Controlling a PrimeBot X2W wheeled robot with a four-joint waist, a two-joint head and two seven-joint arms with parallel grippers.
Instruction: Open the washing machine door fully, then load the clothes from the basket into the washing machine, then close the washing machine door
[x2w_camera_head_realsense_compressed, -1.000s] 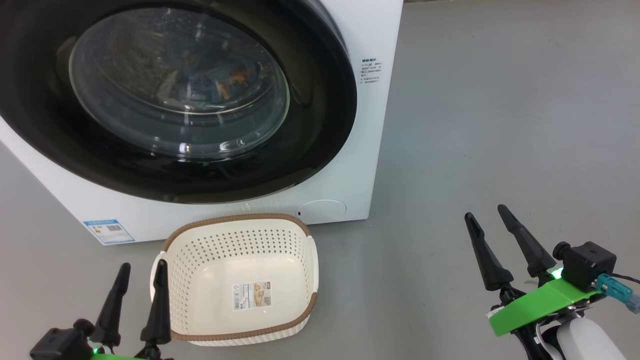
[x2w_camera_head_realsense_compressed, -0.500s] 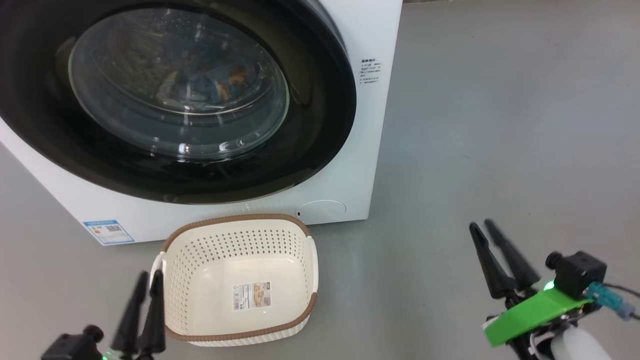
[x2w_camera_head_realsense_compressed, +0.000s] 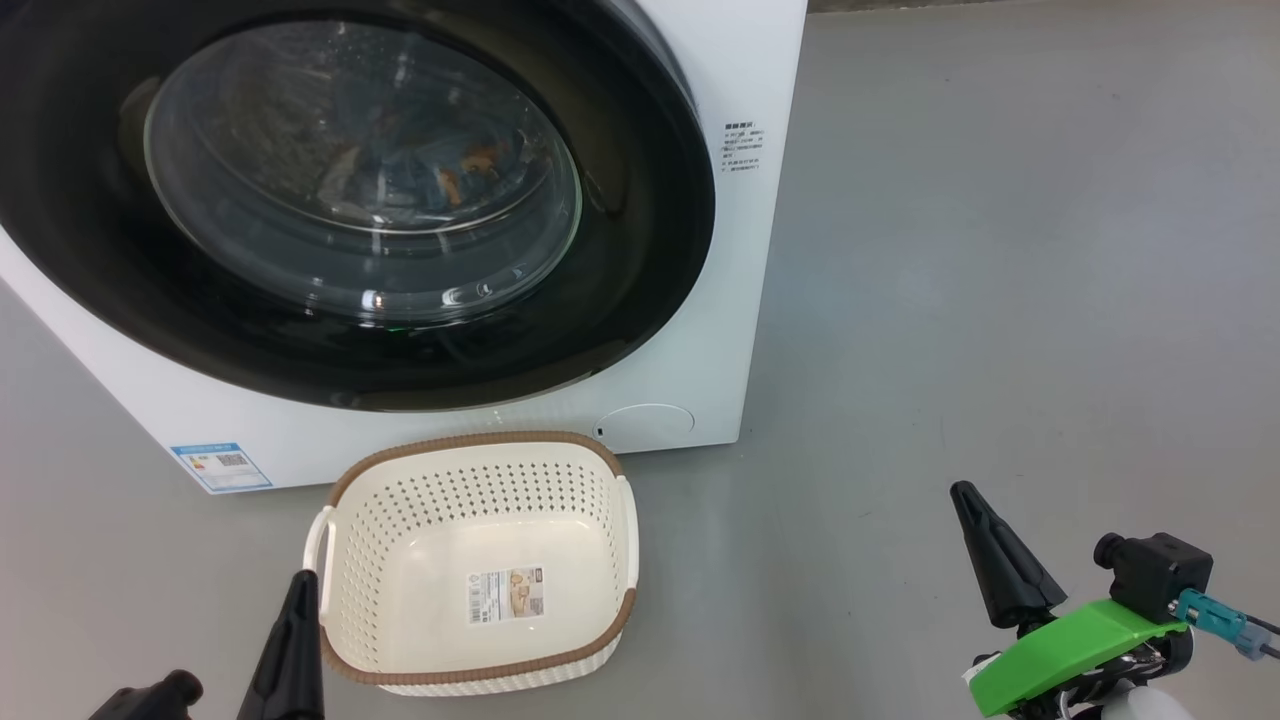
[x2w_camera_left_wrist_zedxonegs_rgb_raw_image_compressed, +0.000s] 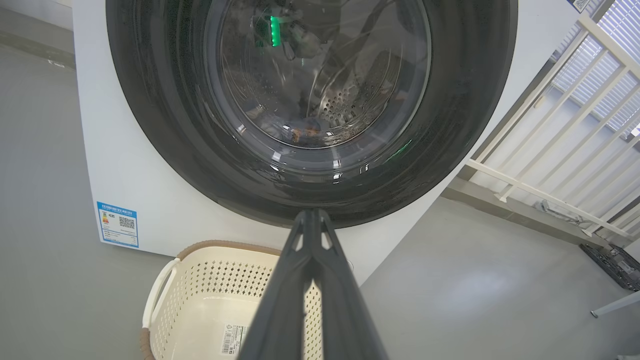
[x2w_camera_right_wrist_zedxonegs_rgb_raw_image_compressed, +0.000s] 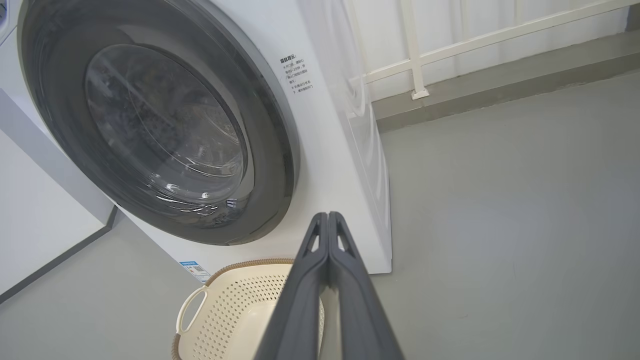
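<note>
Flanking the basket (x2w_camera_head_realsense_compressed: 400, 520), left claw (x2w_camera_head_realsense_compressed: 302, 590) just beside, right claw (x2w_camera_head_realsense_compressed: 970, 505) apart, both closed empty.

White washing machine (x2w_camera_head_realsense_compressed: 745, 300), glossy black washing machine door (x2w_camera_head_realsense_compressed: 650, 240), light blue clothes (x2w_camera_head_realsense_compressed: 450, 165) with orange-brown print behind glass; basket (x2w_camera_head_realsense_compressed: 420, 510) cream-white, hole-dotted, brown woven rim; blue label sticker (x2w_camera_head_realsense_compressed: 220, 467); grey floor (x2w_camera_head_realsense_compressed: 1000, 250); left claw (x2w_camera_head_realsense_compressed: 303, 580), right claw (x2w_camera_head_realsense_compressed: 966, 493) black; green bracket (x2w_camera_head_realsense_compressed: 1070, 640)
</note>
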